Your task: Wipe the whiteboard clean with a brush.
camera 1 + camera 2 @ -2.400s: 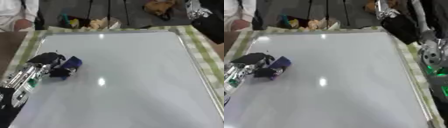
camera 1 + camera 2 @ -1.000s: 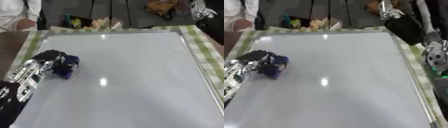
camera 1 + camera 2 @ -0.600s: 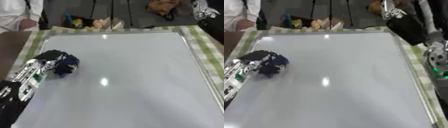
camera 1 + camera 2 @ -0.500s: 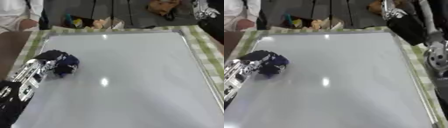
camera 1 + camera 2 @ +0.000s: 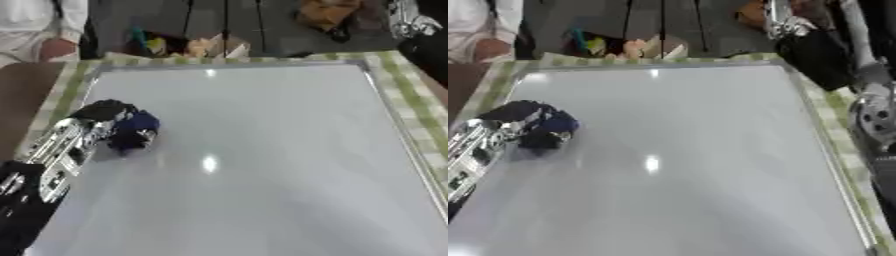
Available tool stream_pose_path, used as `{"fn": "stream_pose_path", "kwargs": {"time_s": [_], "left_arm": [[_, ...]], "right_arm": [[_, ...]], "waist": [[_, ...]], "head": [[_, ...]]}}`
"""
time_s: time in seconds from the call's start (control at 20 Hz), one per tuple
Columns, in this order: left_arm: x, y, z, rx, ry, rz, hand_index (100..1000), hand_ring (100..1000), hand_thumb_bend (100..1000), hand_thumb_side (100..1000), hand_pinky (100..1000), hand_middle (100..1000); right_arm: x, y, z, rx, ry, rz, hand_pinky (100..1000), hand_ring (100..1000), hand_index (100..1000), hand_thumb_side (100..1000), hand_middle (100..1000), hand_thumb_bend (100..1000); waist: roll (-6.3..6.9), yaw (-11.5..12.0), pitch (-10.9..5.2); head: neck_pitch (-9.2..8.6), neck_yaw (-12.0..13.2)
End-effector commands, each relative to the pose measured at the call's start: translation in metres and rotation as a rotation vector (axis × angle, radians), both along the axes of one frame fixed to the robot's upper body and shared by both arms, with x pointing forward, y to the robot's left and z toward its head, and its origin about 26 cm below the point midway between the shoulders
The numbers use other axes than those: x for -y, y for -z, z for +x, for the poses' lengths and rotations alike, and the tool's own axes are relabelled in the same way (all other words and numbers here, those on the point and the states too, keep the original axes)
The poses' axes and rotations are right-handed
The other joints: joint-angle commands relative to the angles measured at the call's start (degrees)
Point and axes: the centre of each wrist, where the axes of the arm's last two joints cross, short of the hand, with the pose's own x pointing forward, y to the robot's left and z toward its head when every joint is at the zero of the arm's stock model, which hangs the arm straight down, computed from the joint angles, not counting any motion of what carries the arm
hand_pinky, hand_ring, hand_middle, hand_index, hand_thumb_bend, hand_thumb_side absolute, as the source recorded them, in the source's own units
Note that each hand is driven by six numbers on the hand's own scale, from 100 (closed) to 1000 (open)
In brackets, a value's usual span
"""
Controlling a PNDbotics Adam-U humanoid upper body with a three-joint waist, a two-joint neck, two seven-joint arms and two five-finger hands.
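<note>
A large whiteboard covers most of the table, its surface showing no marks that I can make out. My left hand lies on the board's left part, fingers curled round a dark blue brush that rests against the board. My left arm reaches in from the lower left corner. My right hand is raised beyond the board's far right corner, off the surface; its fingers are too blurred to read.
A green checked cloth shows round the board's edges. Small coloured objects lie just past the far edge. A person in white sits at the far left corner.
My left hand with the brush has closed further and barely moved. The right arm has stayed raised.
</note>
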Motion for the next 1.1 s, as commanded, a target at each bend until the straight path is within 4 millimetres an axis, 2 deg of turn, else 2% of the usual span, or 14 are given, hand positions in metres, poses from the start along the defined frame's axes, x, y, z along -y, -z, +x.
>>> {"fn": "stream_pose_path", "kwargs": {"time_s": [0.05,0.25,0.5,1.1], "left_arm": [[-0.001,0.000,-0.002,0.035,-0.009,0.019,796,351,100,788,140,519],[-0.002,-0.002,-0.002,0.083,-0.028,0.025,791,347,100,795,136,518],[-0.007,-0.007,0.000,0.144,-0.069,0.019,764,325,100,753,114,502],[-0.019,-0.018,0.014,0.276,-0.173,0.004,741,303,100,740,100,477]], "right_arm": [[0.002,-0.006,-0.004,0.020,-0.003,-0.009,818,881,842,1000,844,100],[0.001,-0.006,-0.004,0.016,-0.004,-0.011,818,881,842,1000,844,100],[0.001,-0.006,-0.004,0.014,-0.005,-0.011,819,881,842,1000,843,100],[-0.001,-0.007,-0.004,0.015,-0.012,-0.012,821,880,841,1000,841,100]], "waist": [[-0.25,0.05,-1.13],[-0.28,-0.02,-1.03],[-0.31,-0.23,-0.80],[-0.44,-1.37,0.12]], "head": [[0.11,0.10],[0.12,0.14],[-0.19,0.20],[-1.12,1.40]]}}
